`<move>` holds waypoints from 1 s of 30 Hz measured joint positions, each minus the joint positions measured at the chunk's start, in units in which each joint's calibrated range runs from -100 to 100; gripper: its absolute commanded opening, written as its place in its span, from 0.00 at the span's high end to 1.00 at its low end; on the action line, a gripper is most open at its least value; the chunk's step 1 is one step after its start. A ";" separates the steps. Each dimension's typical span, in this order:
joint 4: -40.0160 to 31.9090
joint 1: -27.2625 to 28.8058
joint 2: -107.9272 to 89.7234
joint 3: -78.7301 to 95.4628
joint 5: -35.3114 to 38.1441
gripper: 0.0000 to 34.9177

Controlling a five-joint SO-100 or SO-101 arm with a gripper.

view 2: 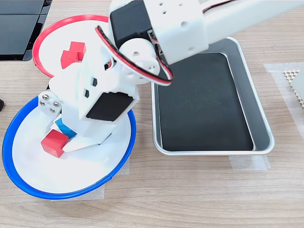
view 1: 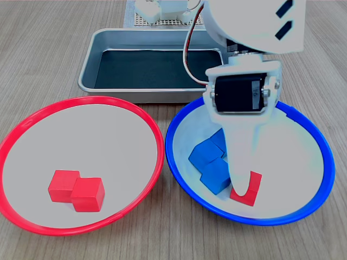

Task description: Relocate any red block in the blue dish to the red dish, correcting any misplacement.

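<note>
The red block (view 1: 250, 190) lies in the blue dish (view 1: 329, 162) near its front, partly hidden behind a white fingertip. Blue cubes (view 1: 210, 161) sit just to its left in the first exterior view. My gripper (view 1: 243, 181) reaches down into the blue dish (view 2: 9, 161) with its jaws apart, one on each side of the red block (view 2: 53, 144); my gripper (view 2: 59, 139) looks open around it, and contact is unclear. In the red dish (view 1: 161, 154) two red cubes (view 1: 76, 189) rest side by side. The red dish (view 2: 38, 45) shows behind the arm.
A rectangular metal tray (view 1: 89, 73) with a dark bottom stands behind both dishes, to the second exterior view's right as the tray (view 2: 265, 137). The arm's white body covers much of the blue dish. A dark flat object (view 2: 19, 28) lies at the second exterior view's top left.
</note>
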 measured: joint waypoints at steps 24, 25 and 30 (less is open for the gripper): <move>-2.53 1.42 0.68 0.45 -2.49 0.63; -2.53 1.42 0.68 0.45 -2.49 0.63; -2.53 1.33 0.68 0.45 -2.49 0.69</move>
